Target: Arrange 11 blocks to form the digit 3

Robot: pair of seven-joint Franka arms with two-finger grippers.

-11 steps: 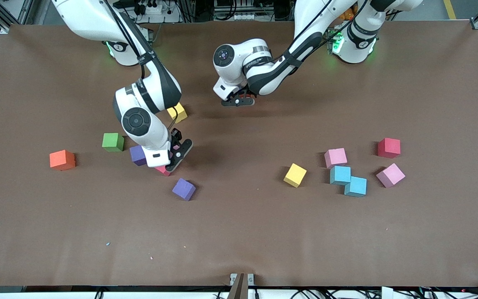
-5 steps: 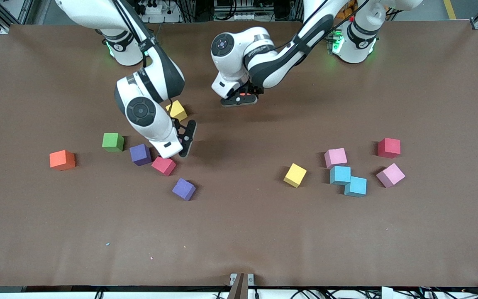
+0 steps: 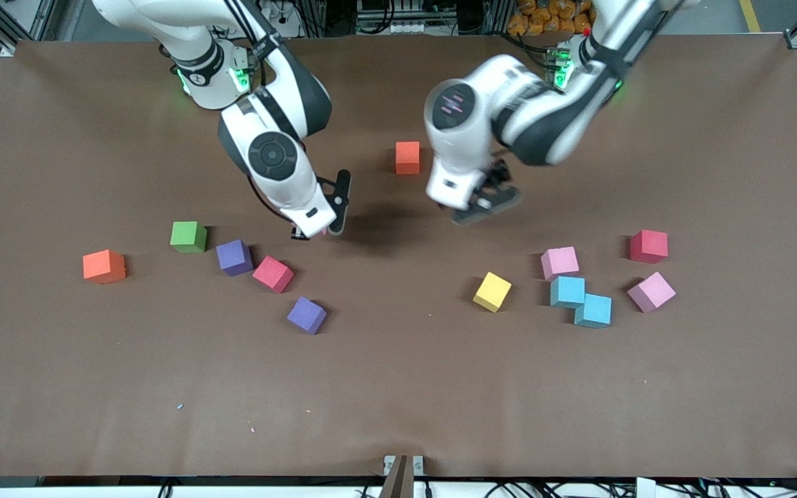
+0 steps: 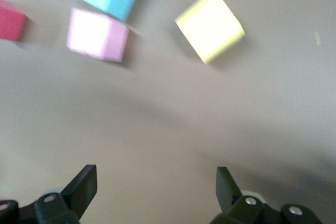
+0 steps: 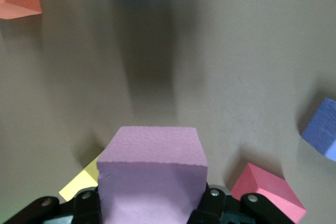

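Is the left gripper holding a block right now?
No: in the left wrist view the left gripper has its fingers spread wide with only bare table between them.

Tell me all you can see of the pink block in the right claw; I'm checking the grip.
The pink block is a small matte cube, pale pink with a faintly grainy, foam-like surface and clean edges. The right claw is shut on it, the fingers clamping its lower sides and leaving the top face free. It hangs above bare table, touching no other block. In the front view only a pink sliver shows.
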